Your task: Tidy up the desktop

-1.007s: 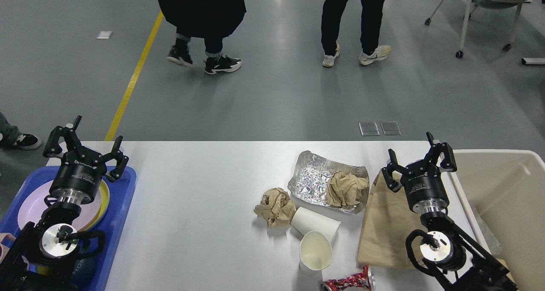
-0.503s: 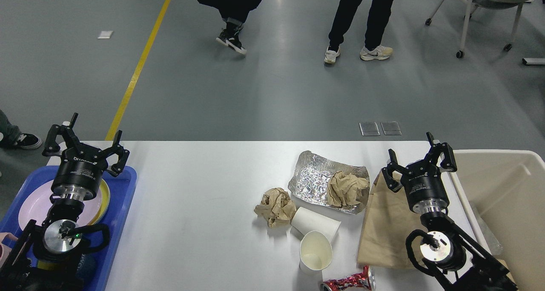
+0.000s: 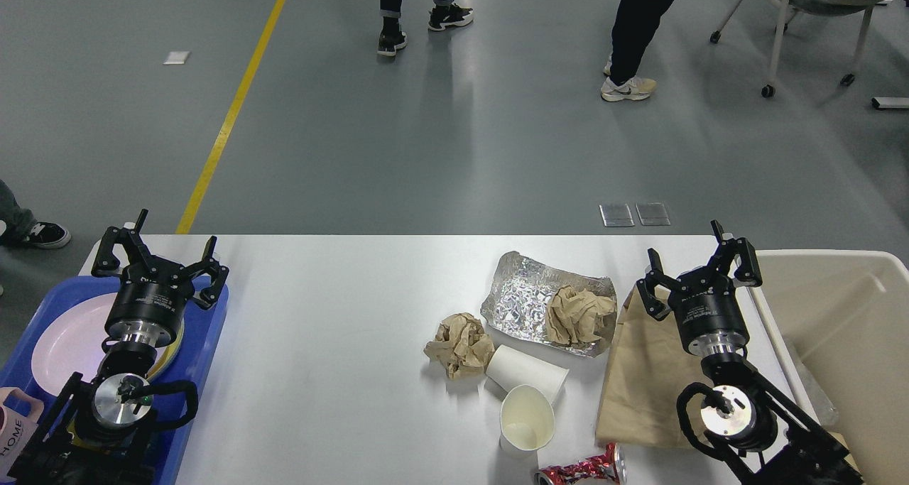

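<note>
— Fingers spread on both the left gripper (image 3: pixel 162 253) and right gripper (image 3: pixel 697 256), gripping nothing?
— Yes. Beneath them the desktop (image 3: pixel 334 357) lies with its long axis running left to right, cups and crumpled paper right of centre.

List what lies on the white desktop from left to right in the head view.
Blue plastic tray → loose crumpled brown paper ball → upright white paper cup → flat brown paper bag → cream plastic bin.
</note>
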Robot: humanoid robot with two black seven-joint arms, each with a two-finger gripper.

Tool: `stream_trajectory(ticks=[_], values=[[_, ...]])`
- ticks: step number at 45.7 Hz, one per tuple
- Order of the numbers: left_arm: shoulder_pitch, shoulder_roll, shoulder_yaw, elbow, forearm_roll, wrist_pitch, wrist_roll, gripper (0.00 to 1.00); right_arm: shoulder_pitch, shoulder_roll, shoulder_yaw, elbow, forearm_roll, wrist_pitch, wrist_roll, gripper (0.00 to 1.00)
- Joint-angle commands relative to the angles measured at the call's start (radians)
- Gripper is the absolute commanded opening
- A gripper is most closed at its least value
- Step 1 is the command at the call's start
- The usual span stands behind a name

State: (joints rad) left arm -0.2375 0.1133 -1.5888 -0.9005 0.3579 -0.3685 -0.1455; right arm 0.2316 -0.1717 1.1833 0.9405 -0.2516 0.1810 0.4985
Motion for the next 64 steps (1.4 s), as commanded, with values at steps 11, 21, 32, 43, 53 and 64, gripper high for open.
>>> stream_trajectory(ticks=[11,21,32,43,53,64], values=[[0.006,0.013,0.050,0.020,0.016,-0.079,-0.020,0.97,0.000,0.000,-0.001,0.001,0.000,0.000,0.000,1.00],[-0.014,0.014,0.050,0.110,0.019,-0.208,-0.072,0.97,0.000,0.000,-0.001,0.001,0.000,0.000,0.000,1.00],[-0.003,0.009,0.053,0.109,0.012,-0.236,-0.097,0.97,0.000,0.001,0.001,0.000,0.000,0.000,0.000,1.00],[-0.003,0.011,0.055,0.109,0.004,-0.237,-0.097,0.97,0.000,0.000,-0.001,0.001,0.000,0.000,0.000,1.00],[-0.005,0.014,0.053,0.111,0.003,-0.239,-0.095,0.97,0.000,0.000,-0.001,0.001,0.000,0.000,0.000,1.00],[-0.005,0.014,0.053,0.111,0.003,-0.237,-0.095,0.97,0.000,0.000,-0.001,0.001,0.000,0.000,0.000,1.00]])
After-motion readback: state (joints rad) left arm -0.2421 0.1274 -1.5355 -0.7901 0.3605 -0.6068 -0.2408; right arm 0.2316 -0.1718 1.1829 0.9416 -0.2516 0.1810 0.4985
